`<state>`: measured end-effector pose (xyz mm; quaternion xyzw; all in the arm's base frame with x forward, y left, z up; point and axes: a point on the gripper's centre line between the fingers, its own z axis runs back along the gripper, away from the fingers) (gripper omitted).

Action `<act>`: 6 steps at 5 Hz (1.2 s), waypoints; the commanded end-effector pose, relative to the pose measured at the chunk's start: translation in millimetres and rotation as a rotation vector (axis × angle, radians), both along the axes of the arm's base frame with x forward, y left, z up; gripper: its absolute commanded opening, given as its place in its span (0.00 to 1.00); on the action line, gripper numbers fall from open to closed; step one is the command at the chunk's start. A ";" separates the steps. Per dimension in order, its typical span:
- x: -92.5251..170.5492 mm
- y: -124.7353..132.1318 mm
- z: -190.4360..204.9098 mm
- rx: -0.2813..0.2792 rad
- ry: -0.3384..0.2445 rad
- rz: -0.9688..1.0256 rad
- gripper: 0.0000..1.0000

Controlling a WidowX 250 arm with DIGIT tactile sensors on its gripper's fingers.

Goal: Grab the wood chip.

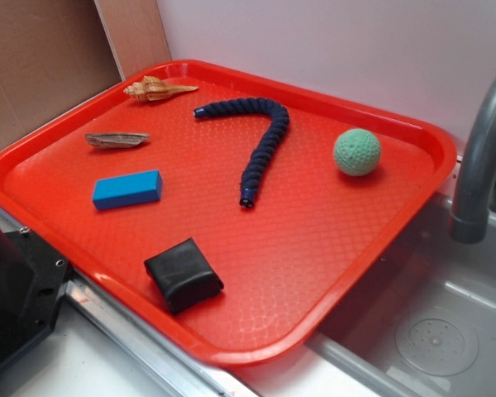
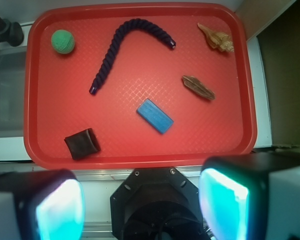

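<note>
Closest in the wrist view, the end effector [image 2: 140,205] hangs over the near edge of the setup with its two pale fingers [image 2: 57,210] spread wide apart and nothing between them; it is well back from everything on the tray [image 1: 413,190]. Just past the tray's near rim lies a black pouch [image 1: 183,275], a squarish, soft-looking lump. Beyond that sits a blue block [image 1: 127,189], lying flat and apart from its neighbours. A little farther on is the chip [image 1: 116,140], a thin grey-brown sliver with pointed ends, flat on the red surface between the block and a shell [image 1: 158,89], touching neither. The shell rests by the far corner. A dark blue rope [image 1: 260,141] bends in a hook shape across the middle of the tray, and a green ball [image 1: 357,152] sits beyond it toward the side nearest the grey faucet [image 1: 479,157] and sink [image 1: 446,331].
</note>
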<state>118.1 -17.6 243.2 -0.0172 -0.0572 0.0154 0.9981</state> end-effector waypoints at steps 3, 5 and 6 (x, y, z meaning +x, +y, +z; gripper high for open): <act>100.1 35.0 -4.1 0.064 0.062 0.061 1.00; 131.4 73.0 -74.3 0.111 0.170 -0.442 1.00; 118.2 73.3 -79.9 0.167 0.123 -0.630 1.00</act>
